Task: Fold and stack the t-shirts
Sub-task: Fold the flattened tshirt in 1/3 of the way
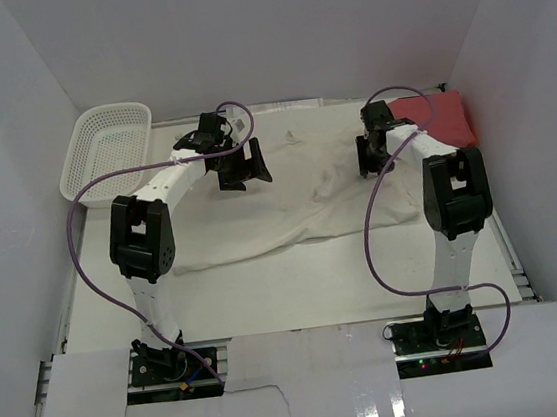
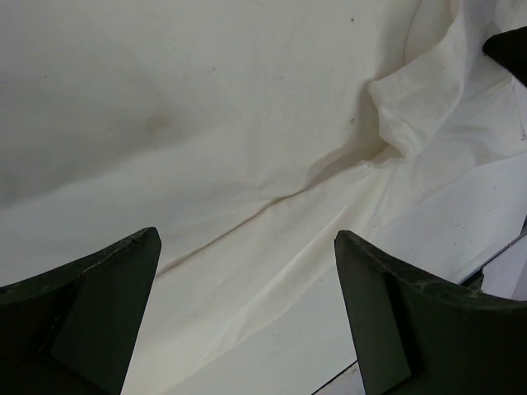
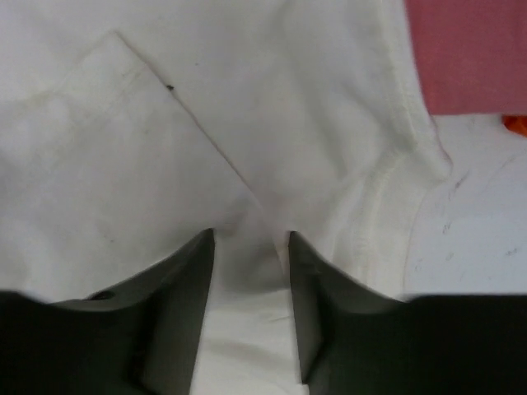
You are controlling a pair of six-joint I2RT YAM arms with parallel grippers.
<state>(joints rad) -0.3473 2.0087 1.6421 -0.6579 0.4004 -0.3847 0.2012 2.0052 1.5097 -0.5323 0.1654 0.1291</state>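
Cloth covers a small part of the overhead shot: the plain cream-white short-sleeved t-shirt (image 1: 298,201) lies rumpled across the white table (image 1: 298,287), under both arms. The left claw (image 1: 241,164) hangs over the shirt's far-left part, and the white plastic mesh basket (image 1: 111,147) is off to that claw's left. The right claw (image 1: 371,158) points down at the shirt's right end, with the folded plain red t-shirt (image 1: 444,117) just to its right in the back corner.

Left wrist cam: left claw (image 2: 247,237) is spread wide with nothing in it, and the cream shirt (image 2: 247,107) is spread out below and ahead of it. A bunched fold (image 2: 412,115) sits ahead to the right.

Right wrist cam: right claw (image 3: 249,236) is narrow, and a ridge of the cream shirt (image 3: 148,148) runs straight into the gap. Honestly can't tell if it's pinching the cloth or just straddling it. The hemmed edge curves off to the claw's right, with bare table (image 3: 478,206) beyond it and the red shirt (image 3: 469,49) ahead right.
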